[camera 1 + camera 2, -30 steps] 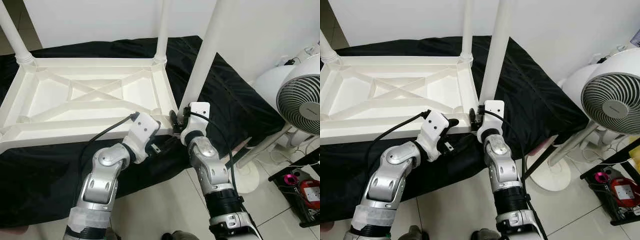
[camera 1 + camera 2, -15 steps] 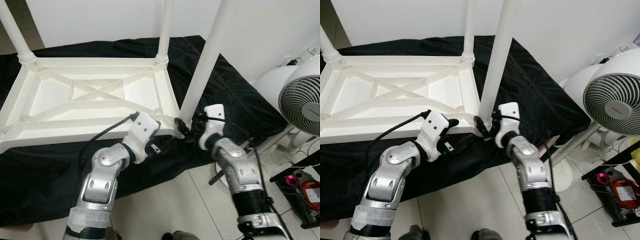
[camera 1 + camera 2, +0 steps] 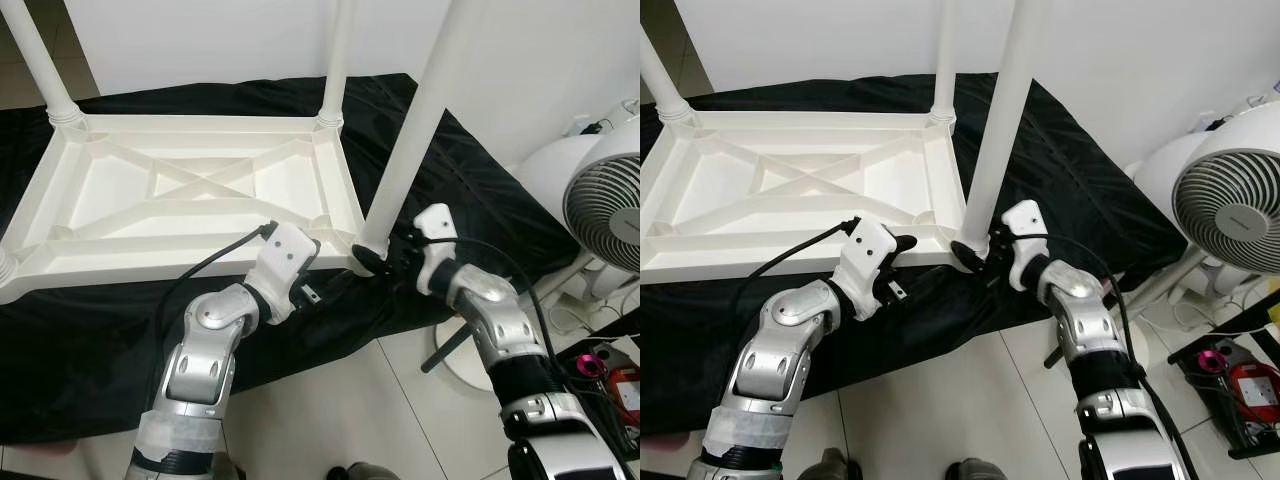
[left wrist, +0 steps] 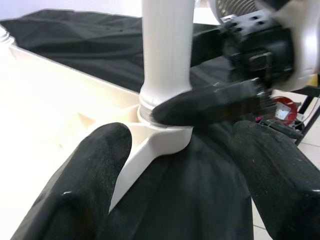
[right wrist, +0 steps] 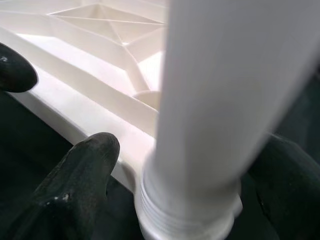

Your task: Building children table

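A white children's table (image 3: 150, 262) lies upside down on a black cloth (image 3: 480, 200). Its near right leg (image 3: 415, 130) stands upright in the corner socket. My right gripper (image 3: 385, 262) reaches in from the right and is open around that leg's base, one finger (image 4: 210, 102) lying across the collar. In the right wrist view the leg (image 5: 210, 100) stands between the two fingers (image 5: 90, 165). My left gripper (image 3: 325, 290) is open at the table's near rim, just left of that corner. Its fingers (image 4: 85, 180) straddle the corner from below.
Two more legs stand at the far corners, one right (image 3: 335, 60) and one left (image 3: 40, 60). A white fan (image 3: 605, 200) on a round base (image 3: 470, 350) stands close on the right. A black rack with red and pink items (image 3: 620, 375) is beyond it. Tiled floor (image 3: 350, 420) lies under me.
My right arm has swung from in front of the leg round to its right side, its gripper staying at the leg's base. The left arm has held still. The camera has shifted slightly.
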You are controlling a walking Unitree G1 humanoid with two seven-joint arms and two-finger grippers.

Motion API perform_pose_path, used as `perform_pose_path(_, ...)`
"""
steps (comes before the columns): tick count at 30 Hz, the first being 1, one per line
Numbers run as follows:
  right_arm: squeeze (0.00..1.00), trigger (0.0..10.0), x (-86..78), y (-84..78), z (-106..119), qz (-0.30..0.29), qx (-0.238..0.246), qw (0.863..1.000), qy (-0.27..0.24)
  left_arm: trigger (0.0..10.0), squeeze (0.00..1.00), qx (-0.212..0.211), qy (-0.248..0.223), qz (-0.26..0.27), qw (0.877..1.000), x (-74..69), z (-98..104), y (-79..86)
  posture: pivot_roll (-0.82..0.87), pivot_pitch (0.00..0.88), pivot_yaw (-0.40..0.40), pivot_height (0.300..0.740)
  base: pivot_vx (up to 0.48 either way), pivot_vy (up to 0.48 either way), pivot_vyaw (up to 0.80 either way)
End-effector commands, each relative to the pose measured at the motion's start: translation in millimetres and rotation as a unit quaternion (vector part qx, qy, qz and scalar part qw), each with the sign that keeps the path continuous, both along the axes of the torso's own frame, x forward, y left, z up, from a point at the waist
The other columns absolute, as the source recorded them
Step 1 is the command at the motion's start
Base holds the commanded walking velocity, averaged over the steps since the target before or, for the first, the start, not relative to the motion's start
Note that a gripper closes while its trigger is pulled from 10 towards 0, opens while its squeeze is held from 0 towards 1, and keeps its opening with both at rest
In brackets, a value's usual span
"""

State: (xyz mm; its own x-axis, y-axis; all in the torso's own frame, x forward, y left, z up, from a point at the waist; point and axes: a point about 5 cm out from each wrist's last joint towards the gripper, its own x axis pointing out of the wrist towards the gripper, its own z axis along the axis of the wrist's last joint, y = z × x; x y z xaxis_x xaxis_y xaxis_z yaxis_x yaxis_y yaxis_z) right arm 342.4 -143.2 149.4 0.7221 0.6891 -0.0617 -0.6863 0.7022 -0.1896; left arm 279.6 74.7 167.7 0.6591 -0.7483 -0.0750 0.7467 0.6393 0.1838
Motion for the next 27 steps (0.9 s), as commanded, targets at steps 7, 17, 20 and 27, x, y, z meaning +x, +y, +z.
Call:
perform_pose_path(7, 0.00, 0.0, 10.2, -1.5, -6, 0.012, -0.026, 1.000, 0.006, 10.0, 0.00, -0.006, -0.008, 0.082, 0.997, 6.0, 0, 6.3, -0.05, 0.037, -0.046, 0.740, 0.000, 0.000, 0.00)
perform_pose_path(17, 0.00, 10.0, 3.3, -11.4, -22, -0.005, -0.008, 0.999, 0.039, 10.0, 0.00, -0.006, -0.006, 0.080, 0.997, 5.2, -1, 6.1, -0.06, 0.042, -0.034, 0.740, 0.000, 0.000, 0.00)
perform_pose_path(20, 0.00, 10.0, 4.1, -12.1, -23, -0.022, 0.003, 0.999, 0.039, 10.0, 0.00, -0.005, -0.006, 0.079, 0.997, 5.7, -1, 5.6, -0.06, 0.042, -0.034, 0.740, 0.000, 0.000, 0.00)
perform_pose_path(27, 0.00, 10.0, 6.3, -2.1, -26, -0.133, 0.058, 0.988, 0.048, 10.0, 0.00, -0.004, -0.003, 0.072, 0.997, 4.3, -3, 2.6, -0.07, 0.053, -0.033, 0.740, 0.000, 0.000, 0.00)
